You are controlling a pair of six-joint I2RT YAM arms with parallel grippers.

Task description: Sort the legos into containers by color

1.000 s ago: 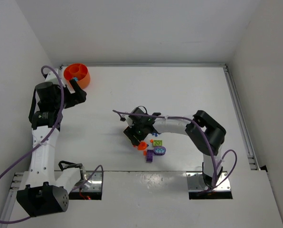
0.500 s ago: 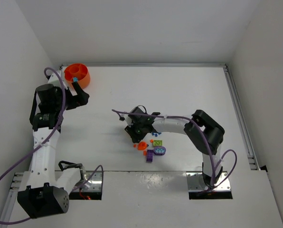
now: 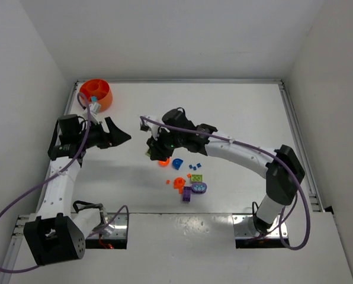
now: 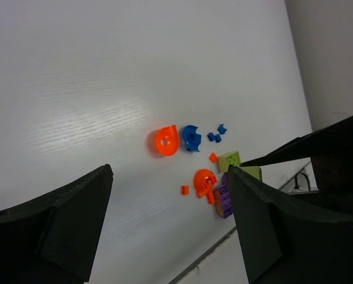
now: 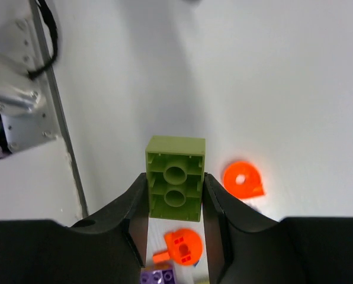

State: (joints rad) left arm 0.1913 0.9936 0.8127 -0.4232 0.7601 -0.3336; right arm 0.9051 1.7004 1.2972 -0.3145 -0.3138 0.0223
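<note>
Nearest my bases, on the tabletop: purple brick and orange rounded piece, close together. Next out: blue rounded piece and orange disc, side by side. Just beyond: right gripper, jaws clamped on a lime green brick, hollow underside toward my wrist camera, long axis running out along the fingers. Left gripper: jaws spread wide, holding nothing. Far left corner: orange bowl.

No readable text, label, brand, number or sign appears in any view
</note>
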